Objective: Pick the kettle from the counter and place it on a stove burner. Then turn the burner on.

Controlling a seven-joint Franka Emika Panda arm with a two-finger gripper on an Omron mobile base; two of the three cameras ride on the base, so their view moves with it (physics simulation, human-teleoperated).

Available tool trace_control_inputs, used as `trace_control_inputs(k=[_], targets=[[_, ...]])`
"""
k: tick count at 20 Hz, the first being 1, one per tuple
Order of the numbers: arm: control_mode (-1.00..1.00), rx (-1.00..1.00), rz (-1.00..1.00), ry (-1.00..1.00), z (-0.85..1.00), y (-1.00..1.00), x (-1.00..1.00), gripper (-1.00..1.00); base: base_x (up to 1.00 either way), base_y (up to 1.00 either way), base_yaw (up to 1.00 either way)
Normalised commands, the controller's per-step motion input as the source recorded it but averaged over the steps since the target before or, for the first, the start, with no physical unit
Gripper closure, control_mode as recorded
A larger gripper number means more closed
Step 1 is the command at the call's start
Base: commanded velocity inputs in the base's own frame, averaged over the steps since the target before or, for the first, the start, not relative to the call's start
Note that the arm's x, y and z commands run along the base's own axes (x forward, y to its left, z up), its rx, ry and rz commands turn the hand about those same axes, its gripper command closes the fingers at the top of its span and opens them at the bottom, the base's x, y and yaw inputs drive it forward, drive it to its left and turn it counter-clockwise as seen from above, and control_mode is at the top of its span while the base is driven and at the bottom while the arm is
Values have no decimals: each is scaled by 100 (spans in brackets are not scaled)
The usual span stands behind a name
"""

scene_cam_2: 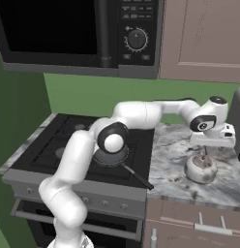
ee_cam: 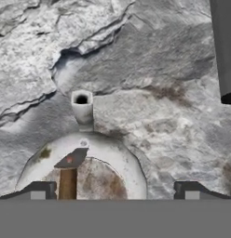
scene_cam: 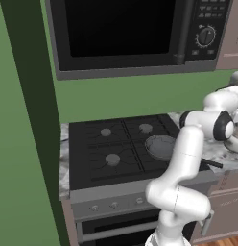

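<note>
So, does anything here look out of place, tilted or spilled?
Nothing spilled or damaged. The kettle stands upright on the counter, under the open hand. One small oddity: the frying pan sits on the stove with its handle sticking out over the front edge.

**Kettle sat upright on the marble, burner bare**

The kettle (scene_cam_2: 201,168) stood upright on the counter (scene_cam_2: 175,160), well to the right of the stove. It was squat, rounded and white-silver with brownish blotches, its thin arched handle rising over the lid. From the hand view its short spout (ee_cam: 81,106) pointed up the picture, mouth open and dark. The counter was grey-and-white veined stone. The stove burner (scene_cam: 113,159), a flat round grey cap among black grate arms, carried nothing.
</note>
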Motion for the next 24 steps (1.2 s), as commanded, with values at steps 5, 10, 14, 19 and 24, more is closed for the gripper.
trace_control_inputs(k=[5, 10, 14, 19, 24], targets=[[-100, 0, 1, 0, -5, 0, 0, 100, 0, 0, 0], [-100, 0, 0, 0, 0, 0, 0, 100, 0, 0, 0], [-100, 0, 0, -3, 0, 0, -1, 100, 0, 0, 0], [-100, 2, 0, -18, 11, 0, -5, 100, 0, 0, 0], [-100, 4, 0, -55, 41, 0, -31, 100, 0, 0, 0]])
